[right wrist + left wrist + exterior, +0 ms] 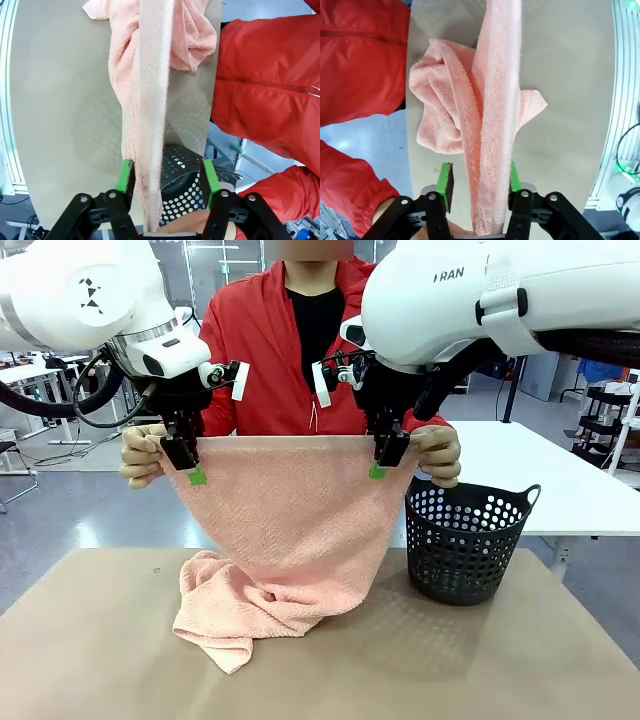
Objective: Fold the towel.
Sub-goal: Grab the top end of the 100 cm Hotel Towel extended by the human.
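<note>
Towel (pixel 290 505) hung as a sheet over the table (pixel 90 640), top hem stretched level between the person's hands (pixel 141 454), which pinched its two top corners. Lower part sagged and lay bunched in a heap on the tabletop, beside the dark basket (pixel 465 555), not in it.

Left gripper (pixel 188 468) and right gripper (pixel 383 462) each straddled the hem just inboard of a hand. In the left wrist view one pad (pixel 514 176) touched the terry and the other pad (pixel 444 181) stood apart from it, so the jaws were part open with nothing clamped. Right wrist view was the same: cloth against one pad (pixel 125 176), clear gap to the other pad (pixel 209 176).

Handling guess: soft, limp terry, light, no stiffness, so it would sag between grips and drag its tail. Fuzzy pile should hold well in the pads. Best hold looked like the hem right by the corners, seated deep, equal height both sides.
</note>
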`<state>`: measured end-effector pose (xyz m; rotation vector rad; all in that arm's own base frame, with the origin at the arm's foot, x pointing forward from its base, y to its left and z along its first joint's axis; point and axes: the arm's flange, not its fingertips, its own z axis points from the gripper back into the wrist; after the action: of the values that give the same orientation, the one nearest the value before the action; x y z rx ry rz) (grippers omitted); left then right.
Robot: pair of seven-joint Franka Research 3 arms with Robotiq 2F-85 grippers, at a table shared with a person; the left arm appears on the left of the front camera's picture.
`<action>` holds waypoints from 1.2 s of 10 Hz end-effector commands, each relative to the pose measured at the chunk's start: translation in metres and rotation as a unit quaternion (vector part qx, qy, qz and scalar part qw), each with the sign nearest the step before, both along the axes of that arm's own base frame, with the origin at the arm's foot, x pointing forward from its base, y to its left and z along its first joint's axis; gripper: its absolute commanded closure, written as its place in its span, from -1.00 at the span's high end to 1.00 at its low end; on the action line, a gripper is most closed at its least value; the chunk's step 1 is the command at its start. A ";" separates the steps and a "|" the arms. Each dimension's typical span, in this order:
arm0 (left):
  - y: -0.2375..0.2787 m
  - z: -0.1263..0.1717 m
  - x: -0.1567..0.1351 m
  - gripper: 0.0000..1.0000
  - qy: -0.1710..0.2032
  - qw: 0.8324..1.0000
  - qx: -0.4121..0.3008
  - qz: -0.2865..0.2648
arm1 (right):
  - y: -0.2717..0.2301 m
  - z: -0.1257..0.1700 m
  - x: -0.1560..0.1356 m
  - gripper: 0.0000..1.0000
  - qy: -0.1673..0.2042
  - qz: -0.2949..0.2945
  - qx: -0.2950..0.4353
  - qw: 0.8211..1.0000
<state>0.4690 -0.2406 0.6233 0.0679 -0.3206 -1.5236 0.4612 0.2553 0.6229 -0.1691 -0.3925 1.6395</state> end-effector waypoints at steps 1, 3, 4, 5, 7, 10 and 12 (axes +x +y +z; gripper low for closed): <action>-0.001 -0.004 -0.005 -1.00 -0.002 1.000 -0.004 -0.011 | -0.002 -0.006 -0.003 -1.00 -0.002 -0.026 0.004 1.000; -0.002 -0.004 -0.007 -1.00 -0.003 1.000 0.002 -0.011 | -0.005 -0.004 -0.003 -0.92 -0.003 -0.031 0.005 0.999; -0.001 -0.005 -0.008 -1.00 -0.001 1.000 0.002 -0.009 | -0.005 -0.004 -0.003 -1.00 -0.005 -0.033 0.006 0.999; 0.001 -0.005 -0.009 -1.00 -0.002 1.000 0.003 -0.009 | -0.007 -0.004 -0.004 -1.00 -0.004 -0.036 0.006 0.999; 0.001 -0.005 -0.013 -1.00 -0.003 1.000 0.003 -0.007 | -0.008 -0.005 -0.005 -1.00 -0.001 -0.037 0.013 0.999; -0.003 -0.001 -0.006 -1.00 0.001 1.000 0.002 -0.004 | -0.005 0.000 0.000 -1.00 0.003 -0.020 0.006 1.000; -0.003 -0.001 -0.006 -1.00 0.001 1.000 0.002 -0.004 | -0.005 0.000 0.000 -1.00 0.003 -0.020 0.006 1.000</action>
<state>0.4611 -0.2423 0.6209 0.0669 -0.3141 -1.5301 0.4601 0.2517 0.6208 -0.1501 -0.3917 1.5969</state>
